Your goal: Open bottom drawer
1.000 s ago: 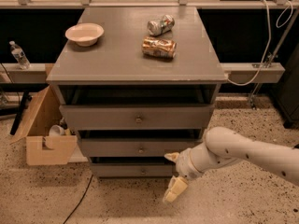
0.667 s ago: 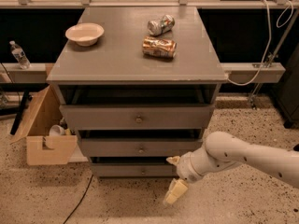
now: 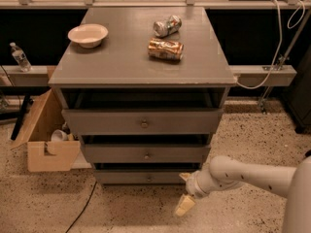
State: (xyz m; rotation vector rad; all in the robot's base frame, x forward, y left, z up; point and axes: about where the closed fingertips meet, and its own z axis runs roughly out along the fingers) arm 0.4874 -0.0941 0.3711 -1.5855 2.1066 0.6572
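Starting nearest to us, we find the robot's white arm (image 3: 252,174) reaching in from the right over the speckled terrazzo floor (image 3: 136,210). Its cream two-finger gripper (image 3: 181,193) hangs low in front of the cabinet's lower right corner. The fingers are spread apart and hold nothing; the upper one (image 3: 184,177) sits just beside the right end of the bottom drawer, while the lower one (image 3: 182,206) points down toward the floor.

The matte grey bottom drawer (image 3: 121,177) is the lowest and slimmest of the three fronts, directly under the middle grey drawer (image 3: 116,154). Its small round knob (image 3: 149,178) lies to the left of the gripper, apart from it. We see the front sitting set back beneath the drawer above. The tall grey top drawer (image 3: 107,122) juts out furthest, under the front edge of the flat grey tabletop (image 3: 121,64).

On the floor to the left of the cabinet stands an open brown cardboard box (image 3: 46,152).

On the tabletop, a golden-brown drink can (image 3: 165,49) lies on its side right of centre. Beyond it a crumpled silver can (image 3: 167,25) lies toward the far right corner. A shallow cream bowl (image 3: 88,34) rests near the left edge, toward the far left corner. Off to the left, a clear plastic water bottle (image 3: 20,57) stands on a ledge, and a white cable (image 3: 282,30) hangs at the far right.
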